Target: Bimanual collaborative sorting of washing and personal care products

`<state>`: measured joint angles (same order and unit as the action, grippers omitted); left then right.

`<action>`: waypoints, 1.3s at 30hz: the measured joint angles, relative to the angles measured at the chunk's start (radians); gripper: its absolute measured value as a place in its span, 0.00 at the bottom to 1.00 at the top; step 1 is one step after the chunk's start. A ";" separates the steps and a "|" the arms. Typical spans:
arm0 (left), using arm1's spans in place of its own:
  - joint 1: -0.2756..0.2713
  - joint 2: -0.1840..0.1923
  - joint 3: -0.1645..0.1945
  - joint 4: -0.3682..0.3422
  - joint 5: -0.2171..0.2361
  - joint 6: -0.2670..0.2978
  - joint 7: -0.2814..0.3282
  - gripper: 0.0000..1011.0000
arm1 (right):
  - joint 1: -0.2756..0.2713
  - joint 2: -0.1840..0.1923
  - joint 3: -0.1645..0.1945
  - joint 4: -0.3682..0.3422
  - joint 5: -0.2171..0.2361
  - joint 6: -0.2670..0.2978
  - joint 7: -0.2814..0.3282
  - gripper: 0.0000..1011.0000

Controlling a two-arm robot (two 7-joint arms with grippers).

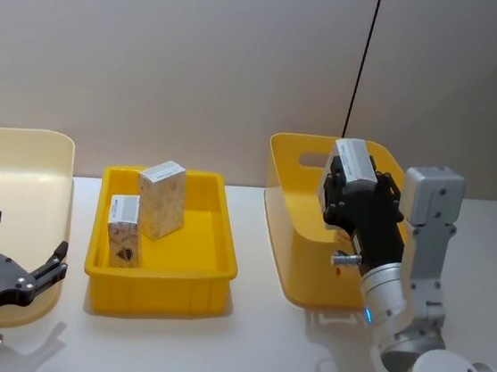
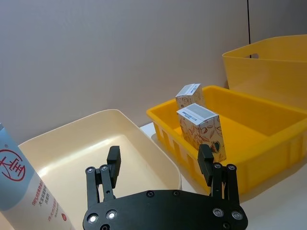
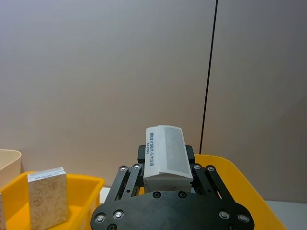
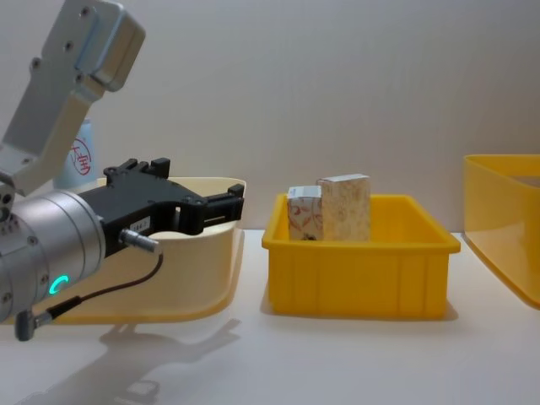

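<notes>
Gripping a white carton above the deep yellow bin, right end effector — left end effector spread wide over the cream bin, two cartons upright in the yellow tray.

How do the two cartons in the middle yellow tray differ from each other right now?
The rear carton stands taller than the front carton and sits farther back in the yellow tray. The rear one shows a plain speckled cream face to the head camera; the front one shows reddish-brown leaf print, with a dark mark low down. Both stand upright, close together, with pale labelled tops.
</notes>
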<state>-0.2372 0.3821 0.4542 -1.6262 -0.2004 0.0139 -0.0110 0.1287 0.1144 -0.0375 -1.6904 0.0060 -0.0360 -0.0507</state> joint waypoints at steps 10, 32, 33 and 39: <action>0.000 0.000 0.000 0.000 0.000 0.000 0.000 0.99 | 0.012 -0.010 0.005 0.027 -0.017 0.031 -0.002 0.41; 0.000 0.000 0.000 0.000 0.000 0.000 0.000 0.99 | 0.025 -0.027 0.009 0.062 -0.037 0.069 -0.014 0.86; 0.000 0.000 0.000 0.000 0.000 0.000 0.000 0.99 | 0.026 -0.027 0.009 0.063 -0.037 0.069 -0.014 0.90; 0.000 0.000 0.000 0.000 0.000 0.000 0.000 0.99 | 0.026 -0.028 0.010 0.065 -0.039 0.071 -0.015 0.99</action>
<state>-0.2372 0.3821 0.4542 -1.6262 -0.2004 0.0139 -0.0109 0.1550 0.0861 -0.0278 -1.6252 -0.0330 0.0347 -0.0654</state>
